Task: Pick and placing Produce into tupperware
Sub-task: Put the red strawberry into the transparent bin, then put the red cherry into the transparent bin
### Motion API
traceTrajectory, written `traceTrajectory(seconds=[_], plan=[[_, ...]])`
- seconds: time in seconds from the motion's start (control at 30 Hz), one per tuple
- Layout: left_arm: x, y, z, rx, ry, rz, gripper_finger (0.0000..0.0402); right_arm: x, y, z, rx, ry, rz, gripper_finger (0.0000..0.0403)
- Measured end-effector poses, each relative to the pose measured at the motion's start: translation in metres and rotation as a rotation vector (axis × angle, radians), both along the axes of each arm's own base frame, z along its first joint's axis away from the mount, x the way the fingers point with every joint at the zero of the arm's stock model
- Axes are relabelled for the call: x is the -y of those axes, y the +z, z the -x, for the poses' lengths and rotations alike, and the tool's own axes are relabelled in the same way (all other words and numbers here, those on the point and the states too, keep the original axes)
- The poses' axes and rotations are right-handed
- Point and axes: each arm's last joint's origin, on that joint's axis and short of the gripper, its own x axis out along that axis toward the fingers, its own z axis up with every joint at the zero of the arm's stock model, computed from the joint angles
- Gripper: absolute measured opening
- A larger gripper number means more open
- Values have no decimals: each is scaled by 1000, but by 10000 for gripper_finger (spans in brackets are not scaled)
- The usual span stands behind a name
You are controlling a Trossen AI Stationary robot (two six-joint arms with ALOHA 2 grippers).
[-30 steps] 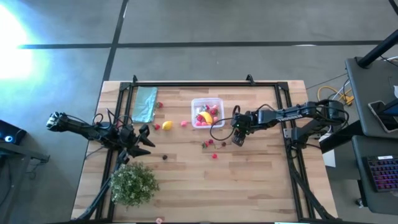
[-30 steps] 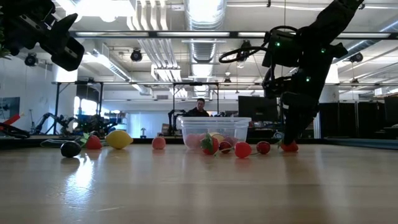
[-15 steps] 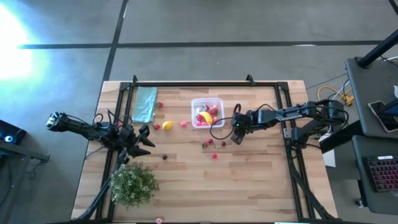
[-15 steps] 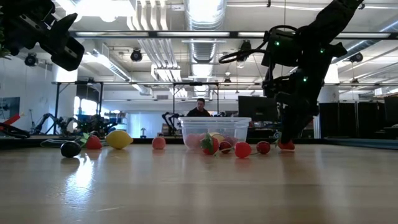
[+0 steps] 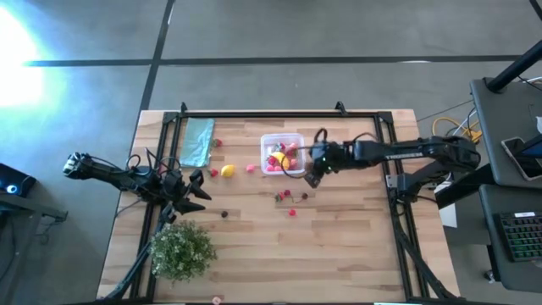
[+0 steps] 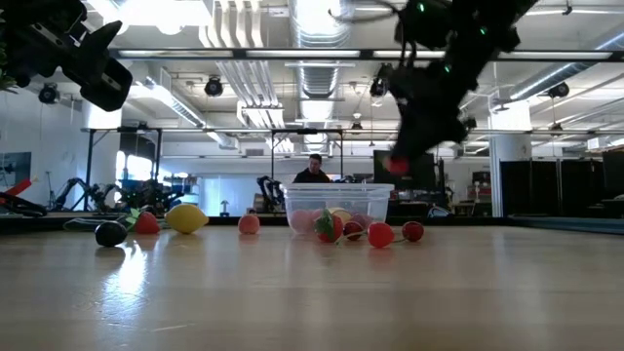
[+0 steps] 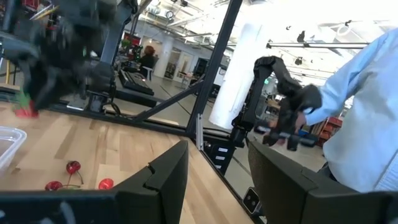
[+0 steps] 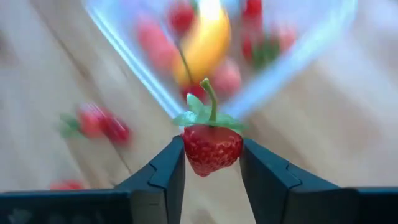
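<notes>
Wooden tabletop (image 5: 339,246) carries the scattered produce, and I have the right end effector (image 8: 211,163) clamped on 1 strawberry (image 8: 212,147), lifted clear of the wood. From that end effector the tupperware (image 5: 282,153) lies just ahead and below, its near wall almost under the fingertips, with a banana (image 8: 204,42) and red pieces already inside. I judge a short forward reach is needed before release. My left end effector (image 5: 196,190) hovers well apart, slightly open and empty.
</notes>
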Motion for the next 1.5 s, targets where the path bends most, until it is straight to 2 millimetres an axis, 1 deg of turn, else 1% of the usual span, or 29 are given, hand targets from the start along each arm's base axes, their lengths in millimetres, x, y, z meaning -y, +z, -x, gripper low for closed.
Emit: traceTrajectory(seconds=[0.1,0.17,0.2,0.3,0.37,0.47,0.6,0.7,0.77,0.83,0.93,1.03,1.13,1.23,1.33,1.43,1.5], plan=[[0,0,0,0,-1,0,155,6,31,-14,87,18,58,130],[0,0,0,-1,0,0,155,14,43,-26,116,14,78,131],[0,0,0,-1,-1,0,155,19,44,-31,109,6,80,131],[0,0,0,0,-1,0,155,37,41,-52,90,1,52,132],[0,0,0,0,-1,0,155,45,34,-68,71,38,3,138],[0,0,0,0,-1,0,155,48,25,-93,7,124,-62,158],[0,0,0,0,-2,0,155,43,21,-115,-113,201,-74,194],[0,0,0,0,-4,-1,155,41,23,-124,-155,238,-60,214],[0,0,0,0,-4,-1,155,41,27,-125,-170,237,-50,224],[0,0,0,0,-5,-1,155,41,31,-123,-180,241,-47,231],[0,0,0,-1,-4,-1,155,38,39,-111,-224,266,-49,236],[0,0,0,0,-4,0,155,30,42,-95,-306,303,-63,236],[0,0,0,0,-4,0,155,13,38,-87,-381,375,-61,232],[0,0,0,-4,-4,-2,155,-14,31,-83,-401,457,-46,230],[0,0,0,-2,-3,-1,155,-42,19,-81,-436,513,-2,230],[0,0,0,-3,0,-1,155,-68,4,-80,-428,508,47,230],[0,0,0,-3,0,-1,155,-81,-5,-78,-420,490,58,230]])
